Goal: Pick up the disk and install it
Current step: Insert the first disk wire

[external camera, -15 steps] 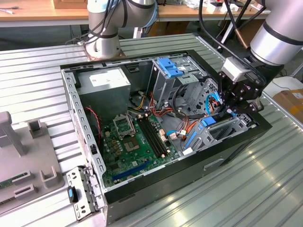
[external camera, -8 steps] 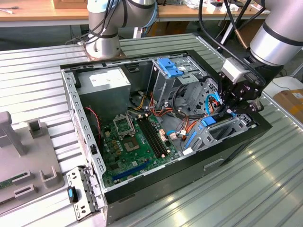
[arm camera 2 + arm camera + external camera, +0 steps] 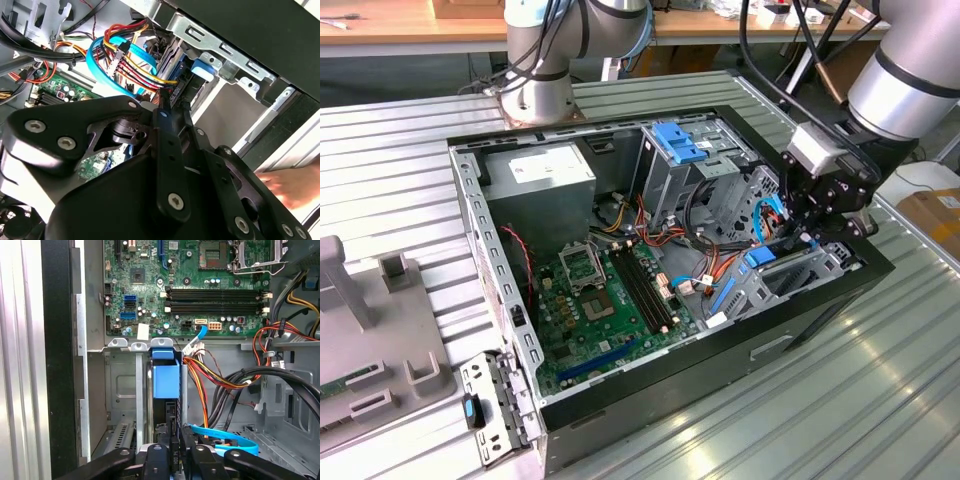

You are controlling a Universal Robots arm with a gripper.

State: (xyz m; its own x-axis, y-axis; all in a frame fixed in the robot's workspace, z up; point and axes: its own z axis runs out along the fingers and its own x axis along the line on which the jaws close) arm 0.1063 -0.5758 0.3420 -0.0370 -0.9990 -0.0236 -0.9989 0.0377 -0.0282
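Gripper (image 3: 798, 238) is down inside the open computer case (image 3: 820, 310), at the drive bay on the exterior view's right. In the first wrist view its black fingers (image 3: 156, 460) sit close together on either side of the dark rear edge of the disk (image 3: 165, 381), pinching it; gap btwn them is narrow, taken up by the disk's edge. In the second wrist view the fingers (image 3: 167, 145) reach into the same slot, w/ the disk (image 3: 186, 80) standing on edge ahead of them.

Disk stands upright in the metal bay (image 3: 122, 385), slid in btwn the bay's sheet-metal rails, near the case's side wall. Its bright blue frame shows as a block w/ a small blue tab on top, next to the rim of the bay by the green board (image 3: 150, 290). Label face can't be seen; only the blue frame and a dark edge show.

Red, yellow and orange wires (image 3: 205, 375) and a flat blue cable (image 3: 230, 437) run just beside the disk.
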